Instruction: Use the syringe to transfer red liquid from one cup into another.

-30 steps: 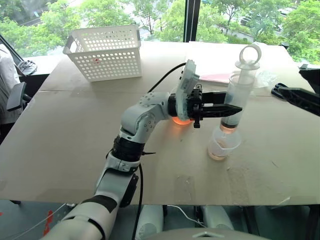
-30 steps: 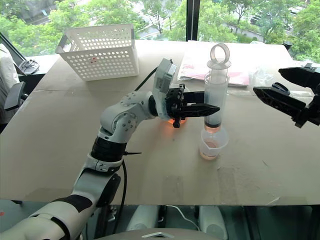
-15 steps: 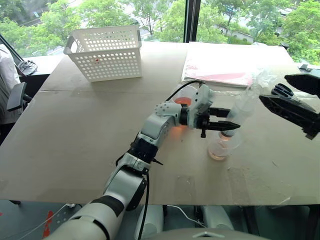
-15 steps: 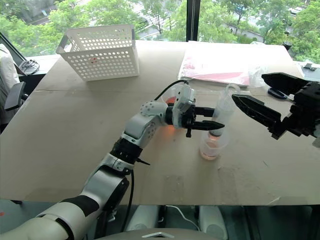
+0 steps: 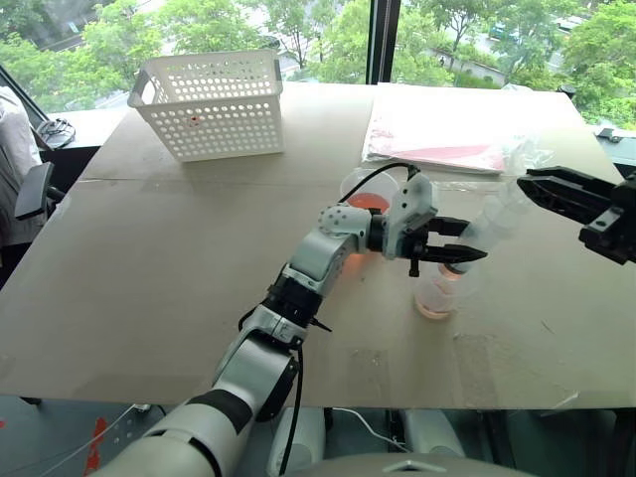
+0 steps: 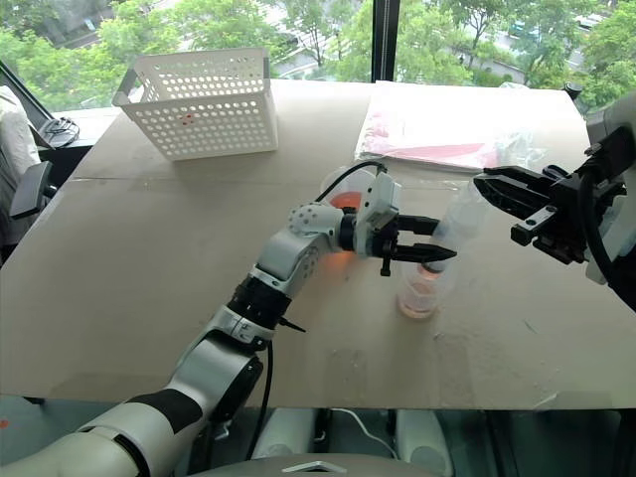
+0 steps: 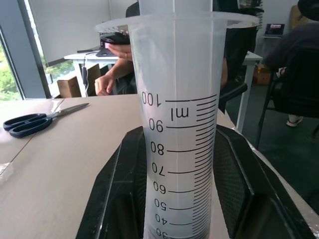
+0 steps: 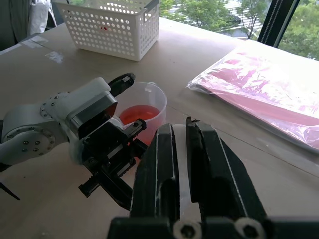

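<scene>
The right end effector (image 8: 180, 134) is rising from the lower edge with its two black fingers (image 8: 154, 174) drawn almost together, leaving a thin slit between them. Past them, the left end effector (image 8: 110, 183) is reaching in over the tabletop (image 8: 209, 107); its own fingertips are lying hidden behind the right fingers. Just behind its grey wrist, the larger cup (image 8: 144, 107) is standing upright, holding red liquid (image 8: 138, 114). A white perforated basket (image 8: 107, 25) is sitting farther back, and a pink plastic-wrapped packet (image 8: 259, 94) is lying flat well apart from it.
</scene>
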